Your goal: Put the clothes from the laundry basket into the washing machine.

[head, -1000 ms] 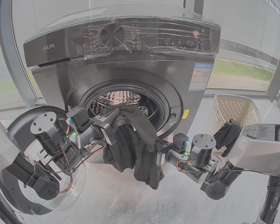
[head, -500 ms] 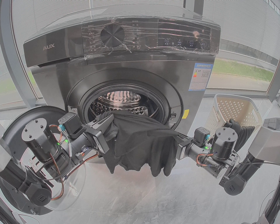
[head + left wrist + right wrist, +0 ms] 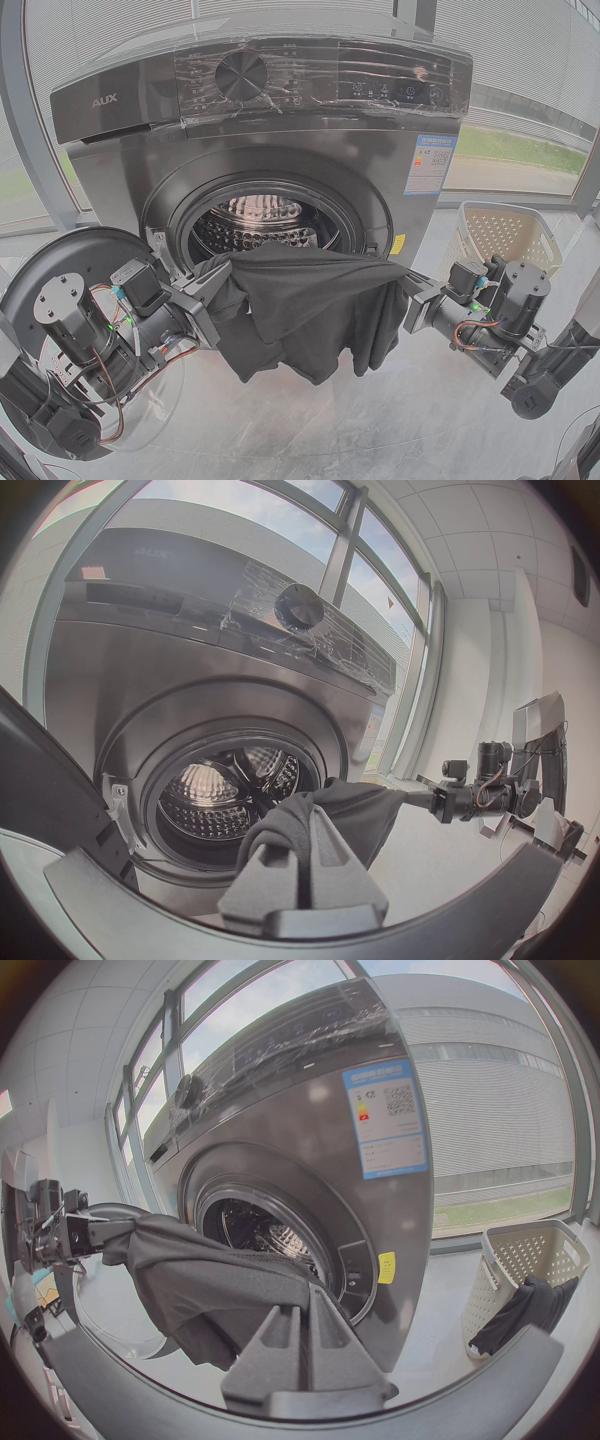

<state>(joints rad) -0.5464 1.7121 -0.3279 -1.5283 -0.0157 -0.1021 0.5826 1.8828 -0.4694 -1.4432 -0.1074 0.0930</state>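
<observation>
Door [image 3: 75, 250] stands swung wide at 9 o'clock of the washer [image 3: 269, 150]. Left gripper [image 3: 209, 279] is clamped tight on one end of a black garment [image 3: 306, 294], about 7 o'clock of the drum mouth [image 3: 262, 219]. The garment is stretched between both grippers across the mouth's 6 o'clock rim, outside the drum, with loose cloth hanging below. Right gripper [image 3: 409, 282] is pinched closed on the other end, at 4 o'clock of the mouth. Basket [image 3: 500, 231] sits on the floor at 3 o'clock of the washer, dark clothes [image 3: 528, 1310] draped over its rim.
</observation>
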